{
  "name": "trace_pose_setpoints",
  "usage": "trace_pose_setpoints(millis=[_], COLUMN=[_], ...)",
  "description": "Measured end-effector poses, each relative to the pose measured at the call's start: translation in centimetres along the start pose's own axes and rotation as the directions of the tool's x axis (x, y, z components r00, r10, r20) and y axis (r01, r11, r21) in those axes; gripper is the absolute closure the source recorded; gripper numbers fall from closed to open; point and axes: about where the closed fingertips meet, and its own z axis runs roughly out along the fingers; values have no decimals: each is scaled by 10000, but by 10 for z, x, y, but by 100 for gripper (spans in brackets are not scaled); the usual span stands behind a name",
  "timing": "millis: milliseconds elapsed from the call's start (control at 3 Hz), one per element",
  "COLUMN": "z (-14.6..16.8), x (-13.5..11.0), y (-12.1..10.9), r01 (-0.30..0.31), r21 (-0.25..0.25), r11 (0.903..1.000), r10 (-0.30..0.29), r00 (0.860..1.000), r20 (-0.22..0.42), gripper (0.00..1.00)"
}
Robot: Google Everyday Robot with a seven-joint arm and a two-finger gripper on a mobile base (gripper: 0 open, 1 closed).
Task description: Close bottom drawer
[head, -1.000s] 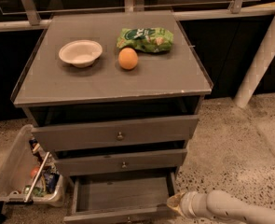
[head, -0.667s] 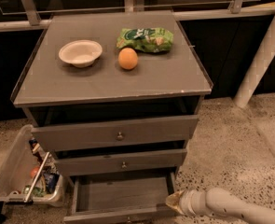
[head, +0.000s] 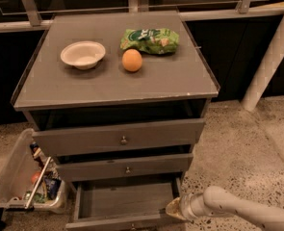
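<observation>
Bottom drawer (head: pixel 124 201): stood pulled out, lowest in cabinet (head: pixel 115 85). Gripper (head: pixel 173 209): at drawer's right front corner, grip state not discernible. Drawer's travel ran straight back from it, into cabinet.

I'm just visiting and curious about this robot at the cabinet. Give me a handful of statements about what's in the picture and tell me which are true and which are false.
1. The bottom drawer is pulled out. True.
2. The gripper is up on the cabinet top, next to the orange. False: it is low down, at the right front corner of the bottom drawer.
3. A white bowl sits on the cabinet top, left of the orange. True.
4. The green snack bag lies inside the bottom drawer. False: it is on the cabinet top, behind the orange; nothing shows in the part of the drawer in view.
5. A clear plastic bin of odds and ends stands on the floor left of the cabinet. True.
</observation>
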Motion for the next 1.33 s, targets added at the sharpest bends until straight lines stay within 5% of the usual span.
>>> trace_pose_setpoints(millis=[667, 1333], z=[25, 51], x=[28, 54], y=[29, 54], r01=[552, -16], r21=[-1407, -1351], r11=[9885, 9908], r10=[-655, -139], r00=[9954, 9935], r20=[-699, -1132], gripper=[100, 100])
